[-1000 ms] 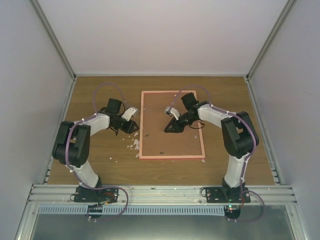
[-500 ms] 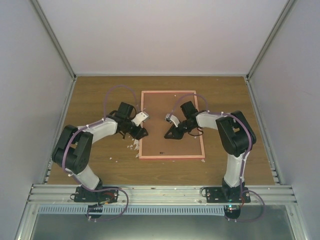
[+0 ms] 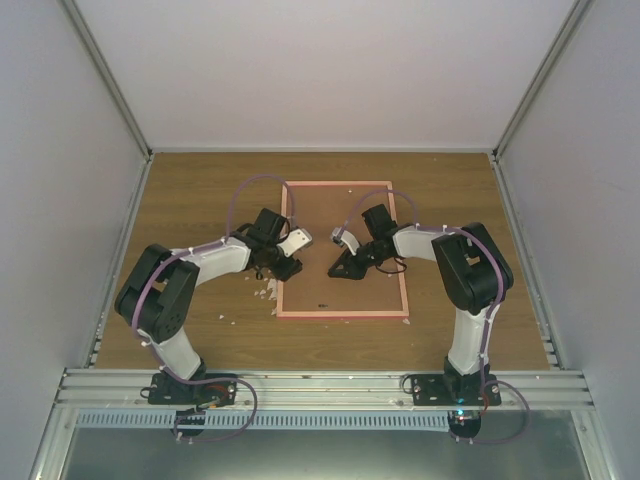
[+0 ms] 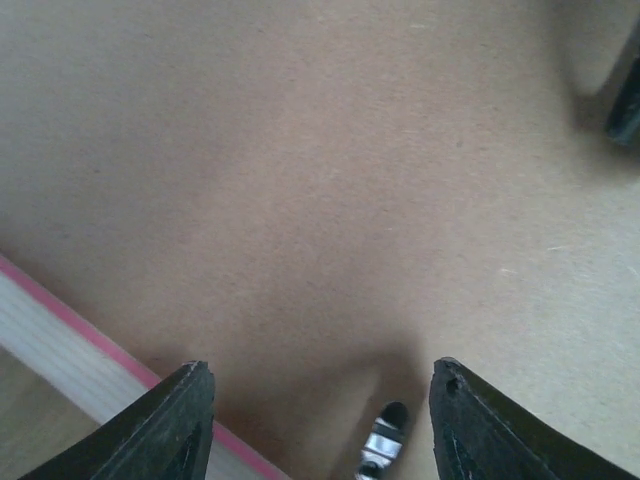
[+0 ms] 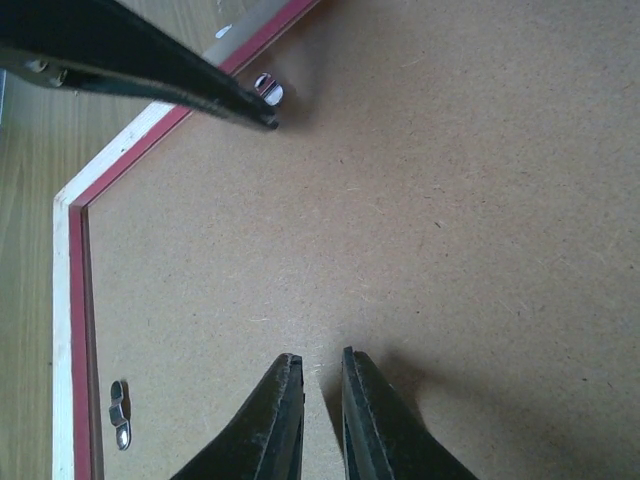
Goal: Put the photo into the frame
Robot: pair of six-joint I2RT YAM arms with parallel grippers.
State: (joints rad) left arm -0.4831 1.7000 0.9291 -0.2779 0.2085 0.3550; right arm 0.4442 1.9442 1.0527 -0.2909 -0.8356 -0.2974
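Both arms over the frame's back, left nearer its clip

The frame [image 3: 343, 250] lies face-down, long axis running away from the bases; left end effector [image 4: 318, 425] gapes above the left-edge clip [image 4: 383, 440], right end effector [image 5: 322, 385] nearly together mid-board; photo unseen.

The backing board [image 5: 430, 200] is seen as matt brown fibreboard, finely speckled and slightly fibrous, with a few pale scratches. The frame [image 5: 75, 300] around it shows a painted pink inner edge and a pale, dull outer face. Small turn clips [image 5: 118, 414] on the board are made of shiny bright metal. The table [image 3: 200, 190] is finished in wood-grain laminate with a low sheen. The right gripper [image 5: 318, 400] and left gripper [image 4: 318, 420] have fingers of smooth black plastic, faintly glossy. White crumbs [image 3: 266, 292] lie rough and chalky on the table.
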